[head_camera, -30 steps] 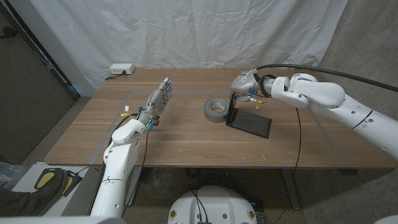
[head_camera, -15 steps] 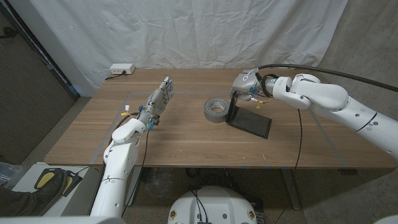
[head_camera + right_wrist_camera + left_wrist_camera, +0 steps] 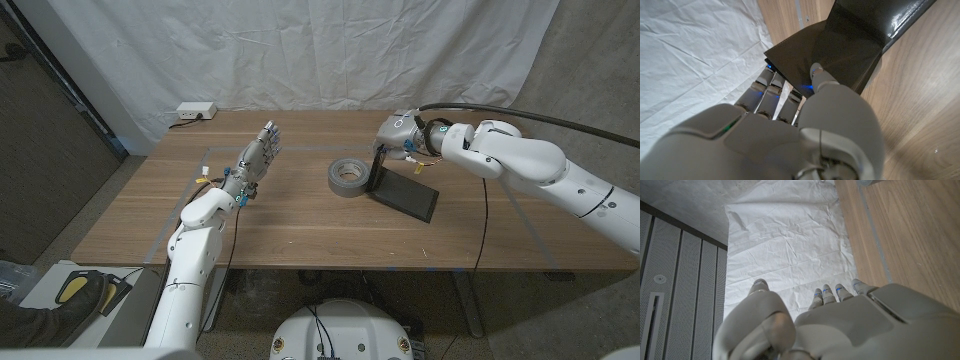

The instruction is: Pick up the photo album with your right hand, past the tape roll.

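On the left side of the brown wooden counter, the robot's white left hand is standing on edge with its fingers apart and straight, holding nothing and sitting well clear of the work. Near the middle, the grey roll of duct tape is lying flat just beside the flat black photo album. To the right, the right hand is reaching over past the roll and clamping the album's far edge, thumb pressing on the dark cover and fingers underneath. The album is opening, its gripped edge raised while its near edge seems to be touching the counter. The grasp looks made; the full lift is judged not yet done.
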You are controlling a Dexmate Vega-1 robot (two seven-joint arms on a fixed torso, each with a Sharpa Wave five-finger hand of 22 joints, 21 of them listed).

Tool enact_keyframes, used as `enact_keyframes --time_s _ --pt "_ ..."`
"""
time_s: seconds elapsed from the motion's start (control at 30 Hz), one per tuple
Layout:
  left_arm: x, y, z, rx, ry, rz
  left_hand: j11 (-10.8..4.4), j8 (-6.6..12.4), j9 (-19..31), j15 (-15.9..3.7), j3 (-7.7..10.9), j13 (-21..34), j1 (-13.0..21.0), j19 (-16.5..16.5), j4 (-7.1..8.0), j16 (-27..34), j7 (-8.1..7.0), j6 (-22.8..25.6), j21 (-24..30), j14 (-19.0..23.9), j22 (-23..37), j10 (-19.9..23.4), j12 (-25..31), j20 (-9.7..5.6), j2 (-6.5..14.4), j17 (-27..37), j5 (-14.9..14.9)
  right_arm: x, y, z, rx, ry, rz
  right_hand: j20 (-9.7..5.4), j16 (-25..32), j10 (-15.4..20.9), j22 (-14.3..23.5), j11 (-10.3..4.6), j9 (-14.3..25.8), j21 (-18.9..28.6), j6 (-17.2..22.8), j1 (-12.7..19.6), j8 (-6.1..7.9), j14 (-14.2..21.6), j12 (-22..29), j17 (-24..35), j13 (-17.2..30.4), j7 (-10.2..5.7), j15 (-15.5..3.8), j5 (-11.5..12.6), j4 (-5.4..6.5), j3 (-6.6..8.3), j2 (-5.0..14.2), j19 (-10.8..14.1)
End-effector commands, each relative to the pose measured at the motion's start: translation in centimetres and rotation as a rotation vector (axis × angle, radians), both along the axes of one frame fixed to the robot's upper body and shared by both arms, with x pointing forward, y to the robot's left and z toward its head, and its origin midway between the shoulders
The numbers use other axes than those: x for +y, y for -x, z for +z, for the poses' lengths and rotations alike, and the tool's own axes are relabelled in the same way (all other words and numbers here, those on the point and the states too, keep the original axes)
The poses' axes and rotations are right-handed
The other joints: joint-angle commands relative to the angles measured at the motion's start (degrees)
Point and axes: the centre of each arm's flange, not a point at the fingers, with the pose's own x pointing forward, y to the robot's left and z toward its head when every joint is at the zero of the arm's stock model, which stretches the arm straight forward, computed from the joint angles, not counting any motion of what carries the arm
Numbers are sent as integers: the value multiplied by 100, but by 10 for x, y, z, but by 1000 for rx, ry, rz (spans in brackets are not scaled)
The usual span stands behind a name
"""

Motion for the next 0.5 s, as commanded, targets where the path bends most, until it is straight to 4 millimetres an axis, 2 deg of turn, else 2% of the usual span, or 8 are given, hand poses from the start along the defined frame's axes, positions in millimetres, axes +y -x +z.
enact_keyframes --time_s 0.03,0.5 --pt "0 1 7 -14 -4 -2 -2 -3 24 10 -55 14 44 -38 9 9 3 1 7 21 15 17 -15 -383 52 34 -25 0 5 6 -31 -17 -24 -868 29 22 19 6 21 62 294 20 25 63 -25 42 28 54 -875 27 166 109 61 -37" --pt "-1 3 10 -23 -8 -7 5 -4 24 20 -69 14 51 -39 10 11 3 0 7 24 14 28 -11 -379 59 34 -31 -1 15 12 -68 -34 -35 -868 37 25 10 10 32 232 304 66 38 93 -23 72 29 43 -872 30 200 102 69 -84"
